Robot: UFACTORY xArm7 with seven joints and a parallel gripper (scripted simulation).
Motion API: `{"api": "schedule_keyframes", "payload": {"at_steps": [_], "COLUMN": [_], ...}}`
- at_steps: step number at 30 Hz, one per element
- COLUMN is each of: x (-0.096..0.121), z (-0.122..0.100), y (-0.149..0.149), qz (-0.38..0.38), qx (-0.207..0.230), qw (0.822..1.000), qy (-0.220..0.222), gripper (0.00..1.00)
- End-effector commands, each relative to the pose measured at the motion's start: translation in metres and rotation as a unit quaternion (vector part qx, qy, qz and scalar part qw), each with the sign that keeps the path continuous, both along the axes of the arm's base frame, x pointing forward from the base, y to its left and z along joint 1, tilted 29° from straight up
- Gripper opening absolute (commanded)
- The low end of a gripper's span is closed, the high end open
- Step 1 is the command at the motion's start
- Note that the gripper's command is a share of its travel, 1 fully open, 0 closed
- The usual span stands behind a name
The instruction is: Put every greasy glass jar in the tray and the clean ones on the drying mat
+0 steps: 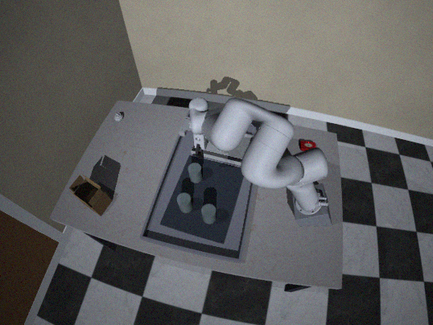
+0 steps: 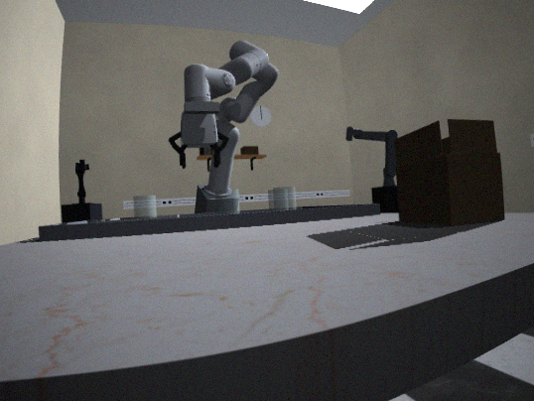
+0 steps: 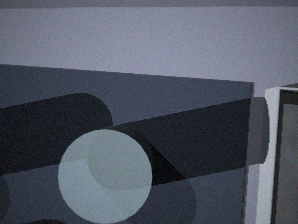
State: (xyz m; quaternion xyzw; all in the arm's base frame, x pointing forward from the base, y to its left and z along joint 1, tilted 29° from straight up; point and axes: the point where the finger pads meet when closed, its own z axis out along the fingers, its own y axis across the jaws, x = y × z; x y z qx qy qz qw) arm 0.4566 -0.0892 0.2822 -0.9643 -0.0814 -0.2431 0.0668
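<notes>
My gripper [image 1: 197, 155] [image 2: 200, 166] is open and empty, high above the far part of the dark mat [image 1: 231, 185] [image 3: 150, 97]. Its fingers are out of the wrist view. Three pale green glass jars stand upright on the mat: one nearest the tray [image 1: 195, 173] [image 3: 105, 176], one at the left [image 1: 184, 203], one at the right [image 1: 208, 214]. The white-rimmed tray [image 1: 221, 158] [image 3: 272, 150] lies beyond the mat, partly hidden by the arm. Another jar [image 2: 145, 205] stands at the tray's end in the exterior view. No grease can be made out.
A raised dark border [image 1: 193, 250] [image 2: 199, 224] surrounds mat and tray. An open cardboard box [image 1: 102, 203] [image 2: 447, 184] stands at the table's left in the top view. A small white object [image 1: 119, 117] is at the far left corner, a red object [image 1: 307, 145] near the arm's base.
</notes>
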Motion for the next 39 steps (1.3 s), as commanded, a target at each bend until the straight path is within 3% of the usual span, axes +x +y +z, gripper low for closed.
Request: {"api": "schedule_keyframes", "payload": {"at_steps": [1,4,8,17,29,39], "x": [0.005,0.009,0.01,0.036,0.036,0.044], "z": [0.013,0.02,0.022,-0.026,-0.026,-0.042], "y": [0.036,0.059,0.067,0.076,0.076,0.079], "qz": [-0.002,-0.002,-0.002,-0.002,-0.002,-0.002], "qx": [-0.001,-0.001,-0.001,-0.001,-0.001,-0.001], "qw": [1.0,1.0,1.0,1.0,1.0,1.0], "qy": [-0.002,-0.002,-0.002,-0.002,-0.002,-0.002], "gripper": [1.0,1.0,1.0,1.0,1.0,1.0]}}
